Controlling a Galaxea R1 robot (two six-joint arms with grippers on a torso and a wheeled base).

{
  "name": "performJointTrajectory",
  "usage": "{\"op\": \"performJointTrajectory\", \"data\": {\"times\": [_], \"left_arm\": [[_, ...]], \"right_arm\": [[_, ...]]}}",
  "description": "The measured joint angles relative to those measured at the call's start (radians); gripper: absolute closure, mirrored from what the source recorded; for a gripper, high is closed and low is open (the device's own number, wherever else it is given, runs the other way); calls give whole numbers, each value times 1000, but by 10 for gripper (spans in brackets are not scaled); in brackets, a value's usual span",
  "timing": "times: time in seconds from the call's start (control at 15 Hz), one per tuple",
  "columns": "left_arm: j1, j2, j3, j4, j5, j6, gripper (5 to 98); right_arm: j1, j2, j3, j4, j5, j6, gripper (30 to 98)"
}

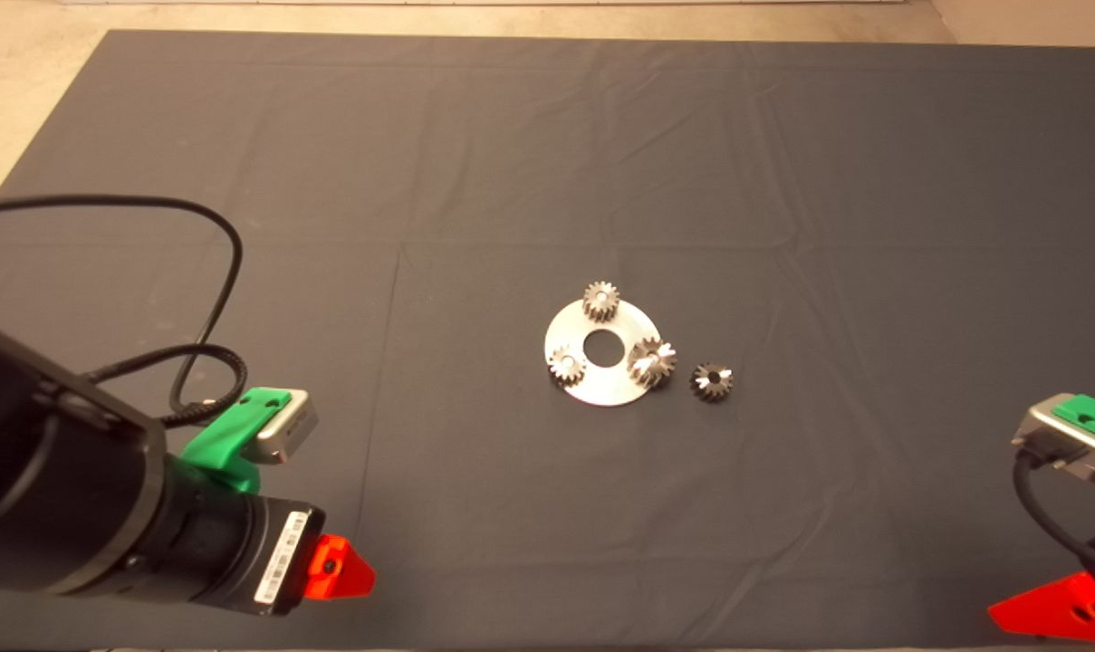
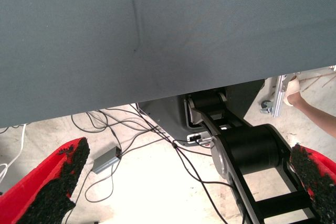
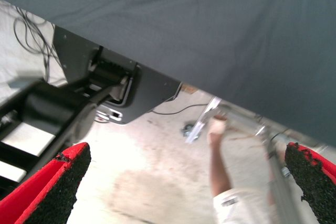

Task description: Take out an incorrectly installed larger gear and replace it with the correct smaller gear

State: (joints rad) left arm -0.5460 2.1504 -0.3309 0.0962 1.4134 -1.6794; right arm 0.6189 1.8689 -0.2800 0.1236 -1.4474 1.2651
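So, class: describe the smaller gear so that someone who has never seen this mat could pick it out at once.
Near the middle of the mat lies a round silver plate carrying three gears. The smaller gear sits on the mat just off the plate's right edge. It is the darkest gear, almost black, and the only one not on the plate.

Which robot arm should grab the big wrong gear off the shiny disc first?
Probably the left. The larger gear sits on the round plate's right edge, nearer the left gripper. The right gripper is farther. Both wait, open, at the mat's near edge.
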Motion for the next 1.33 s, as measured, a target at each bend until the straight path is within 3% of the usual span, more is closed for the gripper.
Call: {"op": "performJointTrajectory", "data": {"times": [0.2, 0.4, 0.6, 0.73, 0.87, 1.13, 1.33], "left_arm": [[0, 1, 0, 0, 0, 0, 54], [0, 2, 0, 0, 0, 0, 54], [0, 2, 0, 0, 0, 0, 54], [0, 0, 0, 0, 1, 1, 54], [0, 0, 0, 0, 1, 1, 54], [0, 0, 0, 0, 1, 1, 54], [0, 0, 0, 0, 1, 1, 54]], "right_arm": [[0, 69, -86, 0, -4, -172, 309], [-1, 192, -299, -1, -6, -308, 309], [-12, 416, -520, -15, -34, -402, 309], [-30, 585, -638, -51, -62, -432, 309], [-42, 714, -742, -107, -69, -464, 309], [-76, 749, -800, -179, -81, -544, 309], [-130, 749, -737, -332, -82, -559, 309]]}}
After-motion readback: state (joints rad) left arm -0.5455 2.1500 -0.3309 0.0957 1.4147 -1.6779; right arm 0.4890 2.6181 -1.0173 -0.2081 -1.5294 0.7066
